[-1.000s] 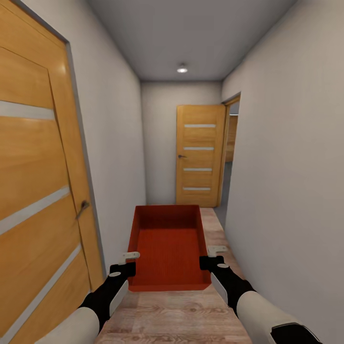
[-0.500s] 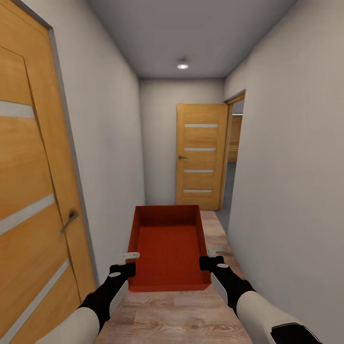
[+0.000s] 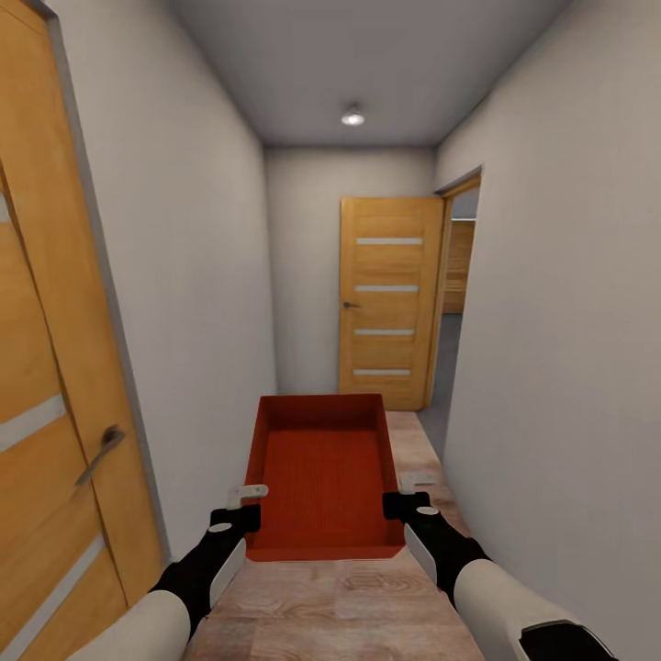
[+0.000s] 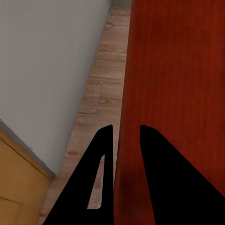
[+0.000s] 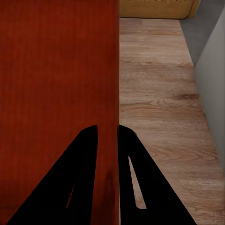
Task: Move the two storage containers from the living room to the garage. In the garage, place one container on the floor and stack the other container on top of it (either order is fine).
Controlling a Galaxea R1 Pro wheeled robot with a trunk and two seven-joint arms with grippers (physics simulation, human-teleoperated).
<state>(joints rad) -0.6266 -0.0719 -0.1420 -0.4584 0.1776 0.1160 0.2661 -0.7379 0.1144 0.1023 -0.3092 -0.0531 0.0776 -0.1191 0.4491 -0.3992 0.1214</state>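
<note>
While the red storage container (image 3: pixel 323 473) is held over the wood floor (image 3: pixel 349 606), its side walls are pinched tight by the left gripper (image 4: pixel 125 133) and right gripper (image 5: pixel 108 131); the fingertips are hidden.

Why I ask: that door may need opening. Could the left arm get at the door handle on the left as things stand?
Probably not freely. The left gripper is shut on the storage container's side wall, as is the right gripper opposite. The door handle sits close beside that arm, nothing between them, but reaching means letting go.
</note>
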